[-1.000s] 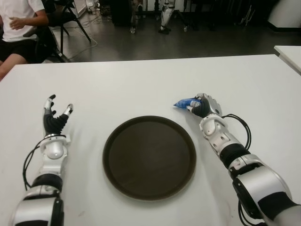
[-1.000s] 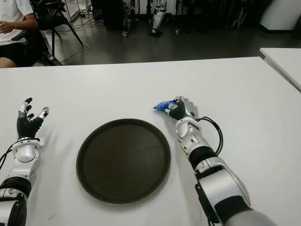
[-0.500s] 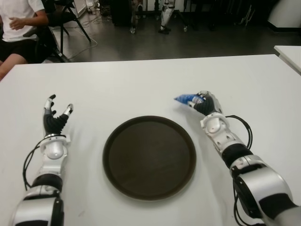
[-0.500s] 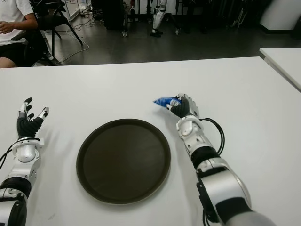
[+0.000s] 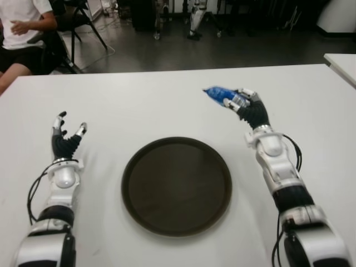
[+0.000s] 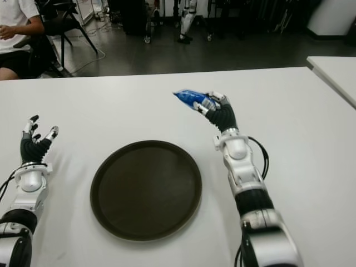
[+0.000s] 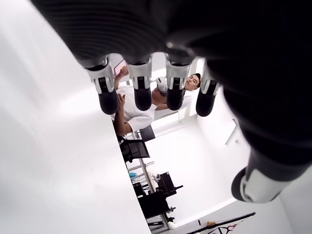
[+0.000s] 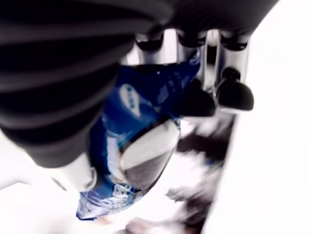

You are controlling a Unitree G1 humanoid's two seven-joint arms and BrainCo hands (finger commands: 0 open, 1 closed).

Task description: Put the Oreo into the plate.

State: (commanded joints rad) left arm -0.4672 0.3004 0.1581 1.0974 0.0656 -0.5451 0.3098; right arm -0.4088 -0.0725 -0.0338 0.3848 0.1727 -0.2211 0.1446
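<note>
Blue Oreo pack (image 5: 220,95) is sitting clenched in the right hand (image 5: 247,107), above the table (image 5: 167,105). Plate (image 5: 177,186) is lying nearer, to that hand's left. Left hand (image 5: 65,142) is idling with fingers spread, empty.

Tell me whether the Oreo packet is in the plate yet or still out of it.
Out. The right robot hand grips the blue Oreo packet above the white table, beyond the empty brown plate.

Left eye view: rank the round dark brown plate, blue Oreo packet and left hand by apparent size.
1. Round dark brown plate, clearly largest.
2. Left hand, fingers spread.
3. Blue Oreo packet, partly hidden inside the right hand.
</note>
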